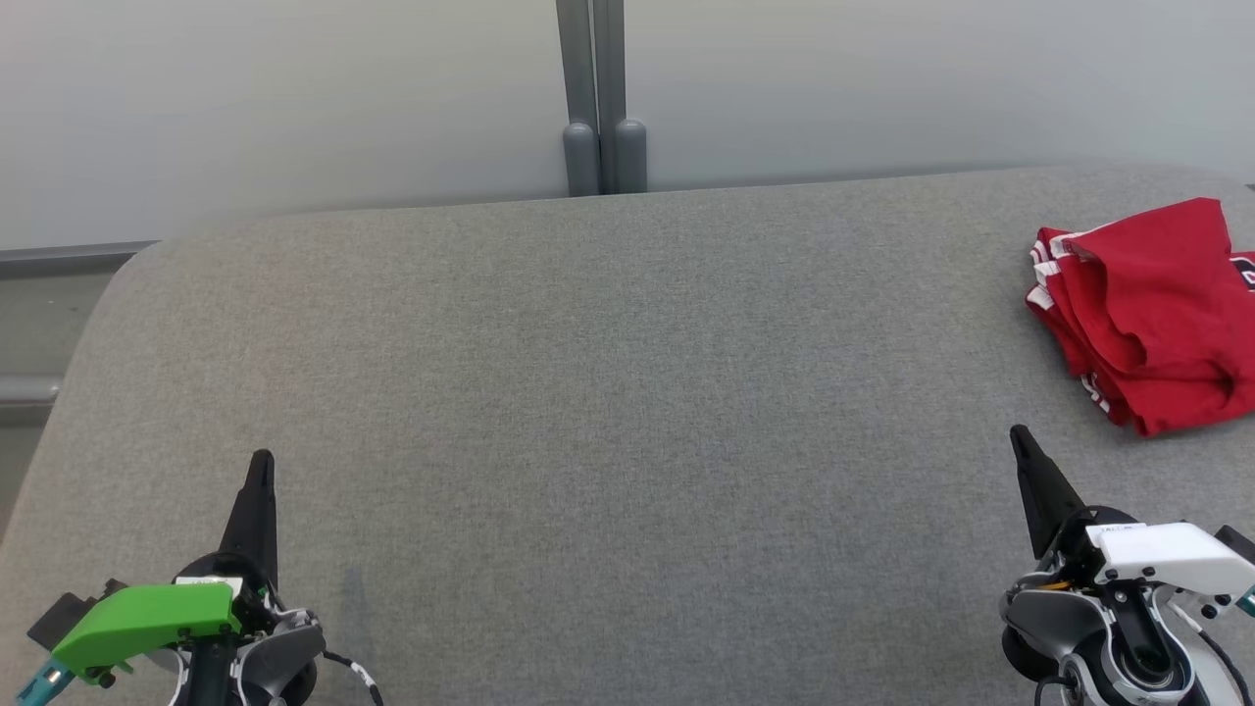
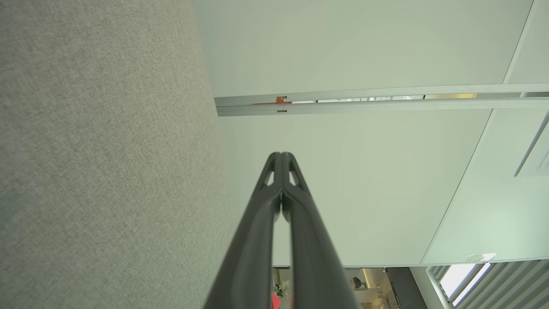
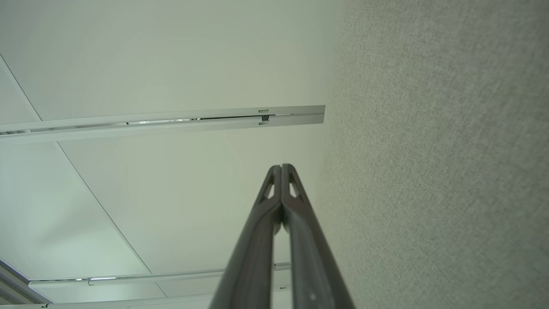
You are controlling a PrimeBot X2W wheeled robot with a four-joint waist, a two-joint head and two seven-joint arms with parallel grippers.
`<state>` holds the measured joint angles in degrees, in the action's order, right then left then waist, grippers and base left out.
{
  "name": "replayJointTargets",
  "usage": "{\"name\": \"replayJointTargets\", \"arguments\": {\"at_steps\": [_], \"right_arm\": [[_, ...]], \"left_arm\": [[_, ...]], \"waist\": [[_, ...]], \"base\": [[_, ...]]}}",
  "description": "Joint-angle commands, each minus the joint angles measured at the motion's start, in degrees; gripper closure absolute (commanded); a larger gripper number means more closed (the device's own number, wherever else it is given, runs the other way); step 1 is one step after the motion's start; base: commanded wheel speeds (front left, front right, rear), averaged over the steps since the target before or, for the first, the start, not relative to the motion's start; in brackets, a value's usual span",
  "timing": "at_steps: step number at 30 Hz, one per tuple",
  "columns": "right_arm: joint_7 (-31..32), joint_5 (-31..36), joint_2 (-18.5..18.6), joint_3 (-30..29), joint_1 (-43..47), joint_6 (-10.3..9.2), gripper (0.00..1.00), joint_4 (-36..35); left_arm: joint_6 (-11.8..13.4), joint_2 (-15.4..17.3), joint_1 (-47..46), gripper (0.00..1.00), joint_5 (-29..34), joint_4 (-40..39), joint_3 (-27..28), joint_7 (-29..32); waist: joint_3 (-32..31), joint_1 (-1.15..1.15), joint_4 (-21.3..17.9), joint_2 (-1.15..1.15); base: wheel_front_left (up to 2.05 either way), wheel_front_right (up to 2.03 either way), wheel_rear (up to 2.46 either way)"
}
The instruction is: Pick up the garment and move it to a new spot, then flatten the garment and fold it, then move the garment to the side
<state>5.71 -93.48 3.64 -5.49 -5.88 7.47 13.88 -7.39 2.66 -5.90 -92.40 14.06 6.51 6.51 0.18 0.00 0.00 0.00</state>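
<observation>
Lying in soft, rumpled folds at the far right of the bench (image 1: 608,373), the red garment (image 1: 1147,314) shows white striped trim along its left edge. Any lettering on it is too small to read. The bench is covered in grey, finely woven cloth and has a rounded corner. The left pincer (image 1: 261,459), behind it a glossy green cover (image 1: 147,618), and the right pincer (image 1: 1020,433), behind it a white cover (image 1: 1167,549), both taper to closed, empty points, neither touching the garment.

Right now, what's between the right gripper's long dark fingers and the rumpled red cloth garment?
Only bare grey fabric surface lies between the right gripper and the red garment, seen in the head view.
</observation>
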Motion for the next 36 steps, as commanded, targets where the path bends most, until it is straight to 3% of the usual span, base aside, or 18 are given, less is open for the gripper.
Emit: {"name": "replayJointTargets", "arguments": {"at_steps": [1, 36], "right_arm": [[0.2, 0.4, 0.0, -0.2, -0.4, 0.04, 1.00, 0.2], [0.5, 0.7, -0.3, -0.6, -0.4, 0.04, 1.00, 0.2]], "left_arm": [[-0.3, 0.4, -0.7, 1.00, 0.0, 0.0, 0.2, 0.3], [-0.3, 0.4, -0.7, 1.00, 0.0, 0.0, 0.1, 0.2]], "waist": [[0.0, 0.00, 0.0, 0.00], [0.0, 0.00, 0.0, 0.00]], "base": [[0.00, 0.00, 0.00], [0.00, 0.00, 0.00]]}}
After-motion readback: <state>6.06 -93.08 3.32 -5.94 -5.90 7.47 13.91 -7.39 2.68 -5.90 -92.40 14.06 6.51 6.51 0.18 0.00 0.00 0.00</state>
